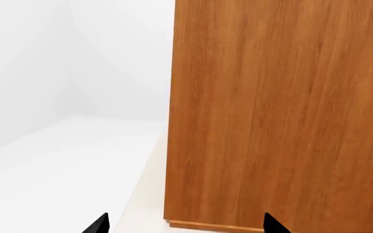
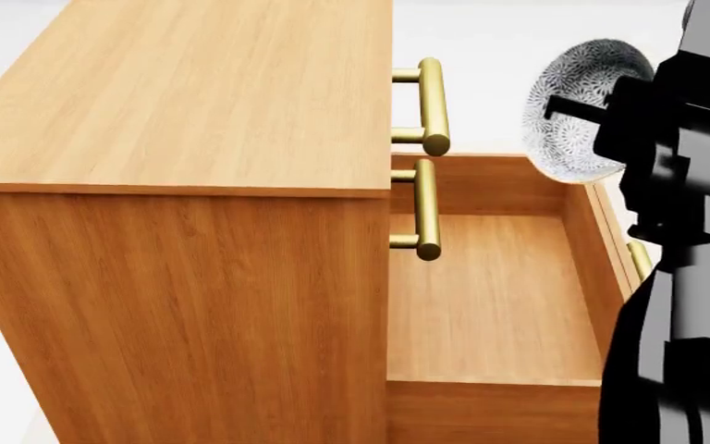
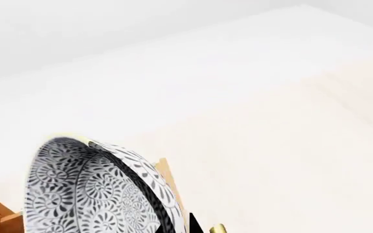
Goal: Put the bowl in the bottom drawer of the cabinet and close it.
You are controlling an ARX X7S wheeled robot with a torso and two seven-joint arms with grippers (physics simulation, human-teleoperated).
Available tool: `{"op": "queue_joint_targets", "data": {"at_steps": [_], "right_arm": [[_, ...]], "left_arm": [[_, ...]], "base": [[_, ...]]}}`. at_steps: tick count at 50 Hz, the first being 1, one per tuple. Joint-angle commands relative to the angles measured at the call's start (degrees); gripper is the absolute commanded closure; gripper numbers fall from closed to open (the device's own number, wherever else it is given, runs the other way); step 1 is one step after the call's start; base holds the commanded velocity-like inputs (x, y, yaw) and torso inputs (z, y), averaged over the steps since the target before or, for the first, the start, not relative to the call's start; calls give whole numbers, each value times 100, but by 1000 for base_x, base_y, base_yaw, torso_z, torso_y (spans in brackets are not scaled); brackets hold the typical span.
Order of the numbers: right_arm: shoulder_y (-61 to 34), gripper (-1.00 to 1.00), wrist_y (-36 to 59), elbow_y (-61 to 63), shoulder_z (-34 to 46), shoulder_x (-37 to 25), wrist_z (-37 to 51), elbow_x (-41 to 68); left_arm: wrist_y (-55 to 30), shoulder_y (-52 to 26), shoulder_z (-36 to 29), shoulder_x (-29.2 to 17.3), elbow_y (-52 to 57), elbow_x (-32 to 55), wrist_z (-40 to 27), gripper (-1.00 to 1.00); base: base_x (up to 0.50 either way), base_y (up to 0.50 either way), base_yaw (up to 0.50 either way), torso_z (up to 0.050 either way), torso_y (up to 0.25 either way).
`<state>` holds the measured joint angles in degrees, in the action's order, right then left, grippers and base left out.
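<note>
- The right gripper (image 2: 577,109) holds the bowl (image 2: 581,109) by its rim — one dark finger (image 3: 144,187) runs across the patterned inside in the right wrist view, so the jaws are clamped on the wall of the bowl.
- The bowl is tipped on its side, its opening facing toward the cabinet (image 2: 182,213), and it hangs in the air, touching nothing but the gripper.
- Below the gripper lies the bottom drawer (image 2: 491,305), pulled out and open; its wooden floor shows bare, and the bowl sits above the drawer's far corner, near the front panel.
- In the right wrist view a strip of the drawer's edge (image 3: 167,182) shows just behind the bowl's rim, with a bit of brass handle (image 3: 216,228) close by.
- Toward the cabinet from the gripper, the two upper handles (image 2: 431,106) stick out from the closed upper drawers, one above the other.
- The drawer's own handle (image 2: 639,259) peeks out beside the right arm (image 2: 688,305), on the outer face of the front panel.
- The left gripper (image 1: 183,225) shows only as two dark fingertips (image 1: 97,224) set well apart — open, with nothing between them.
- Just ahead of those tips stands a plain wooden side of the cabinet, its lower edge on a pale floor (image 1: 57,165); the tips do not touch it.
</note>
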<state>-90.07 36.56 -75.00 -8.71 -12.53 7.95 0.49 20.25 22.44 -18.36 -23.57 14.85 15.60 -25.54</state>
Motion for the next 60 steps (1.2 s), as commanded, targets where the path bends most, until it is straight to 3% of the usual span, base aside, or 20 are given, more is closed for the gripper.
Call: {"op": "queue_joint_targets", "data": {"at_steps": [1,26,60], "right_arm": [[-49,100,427,1,111,73,-338,-78],[72,100,833,1,14,175,-487,-13],[152,100,1010,1,-582,193,-378,-10]], "left_arm": [[9,-6,-16,-12,-8,12,-2,-100],[-395,19,-37,-164,448,27,-152,-100],[-40,-23,-87,-88,43,28,-70,-100]], "base": [[0,0,0,0,0],[0,0,0,0,0],[0,0,0,0,1]]}}
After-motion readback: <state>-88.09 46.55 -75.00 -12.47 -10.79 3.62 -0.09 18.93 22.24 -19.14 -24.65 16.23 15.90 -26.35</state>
